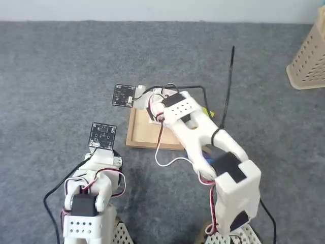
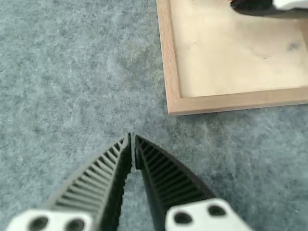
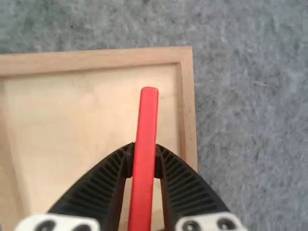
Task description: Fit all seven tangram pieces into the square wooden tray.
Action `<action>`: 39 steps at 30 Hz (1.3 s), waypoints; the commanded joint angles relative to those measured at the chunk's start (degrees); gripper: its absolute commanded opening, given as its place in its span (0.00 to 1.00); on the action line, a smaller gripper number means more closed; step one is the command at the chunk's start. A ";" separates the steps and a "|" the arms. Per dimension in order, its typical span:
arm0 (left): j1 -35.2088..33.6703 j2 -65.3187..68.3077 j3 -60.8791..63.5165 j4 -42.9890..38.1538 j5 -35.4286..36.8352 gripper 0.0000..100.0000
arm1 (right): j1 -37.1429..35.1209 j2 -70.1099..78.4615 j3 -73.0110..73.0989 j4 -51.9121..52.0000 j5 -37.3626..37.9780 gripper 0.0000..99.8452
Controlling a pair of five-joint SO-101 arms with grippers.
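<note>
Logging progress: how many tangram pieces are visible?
3: a red piece in the right gripper above the tray, plus a yellow sliver and a blue sliver beside the right arm. Others may be hidden beneath it.

The left white plastic arm (image 1: 89,203) and the right white plastic arm (image 1: 203,137) were blocky white shells around black servo motors (image 1: 226,165). Thin red, white and black wires (image 1: 205,179) looped along the joints. Each wrist carried a small square black circuit board (image 1: 103,135). The left gripper (image 2: 131,138) and right gripper (image 3: 144,147) had black, ribbed, tapering fingers (image 2: 103,178) on white mounts with dark round screw holes (image 2: 38,223).
</note>
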 commanded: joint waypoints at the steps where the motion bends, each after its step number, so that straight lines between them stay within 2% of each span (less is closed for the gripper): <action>1: -0.26 -0.18 -0.31 0.26 0.53 0.01 | -0.31 0.13 -4.57 -1.80 -2.20 0.01; 9: -0.26 -0.18 -0.31 0.26 0.53 0.01 | -0.22 -0.40 -5.54 -1.19 -7.38 0.14; 21: -0.26 -0.18 -0.31 0.26 0.53 0.01 | 0.04 -13.41 -5.01 14.29 -8.79 0.14; 27: -0.26 -0.18 -0.31 0.26 0.53 0.01 | 0.22 -17.45 -0.26 14.29 -8.79 0.13; 33: -0.26 -0.18 -0.31 0.26 0.53 0.01 | 2.42 -22.37 0.44 14.81 -8.79 0.05; 39: -0.26 -0.18 -0.31 0.26 0.53 0.01 | 4.62 -20.18 0.44 13.05 -16.79 0.04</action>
